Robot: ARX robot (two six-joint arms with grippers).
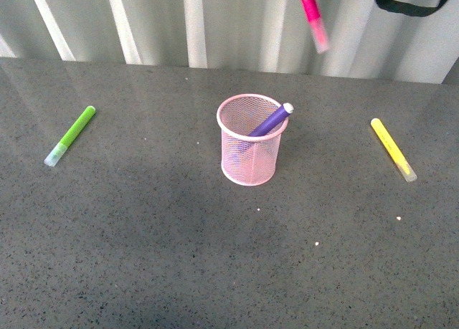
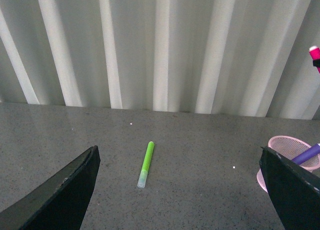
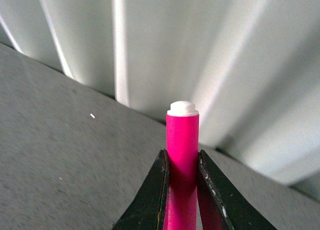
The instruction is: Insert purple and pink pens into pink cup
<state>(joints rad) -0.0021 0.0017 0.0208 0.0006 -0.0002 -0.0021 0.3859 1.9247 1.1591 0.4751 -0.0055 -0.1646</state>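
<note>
Grey table (image 1: 143, 257) | purple pen (image 1: 272, 119) leans in pink cup (image 1: 249, 160); your right gripper (image 3: 181, 157) pinches pink pen (image 1: 313, 17) up high | your left gripper (image 2: 178, 157) gapes wide, empty

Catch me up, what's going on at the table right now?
The right gripper is clamped on the pink pen, held high, apart from the pink cup. The purple pen already leans inside it. The left gripper hangs open and empty. The green pen and yellow pen lie on the table.
</note>
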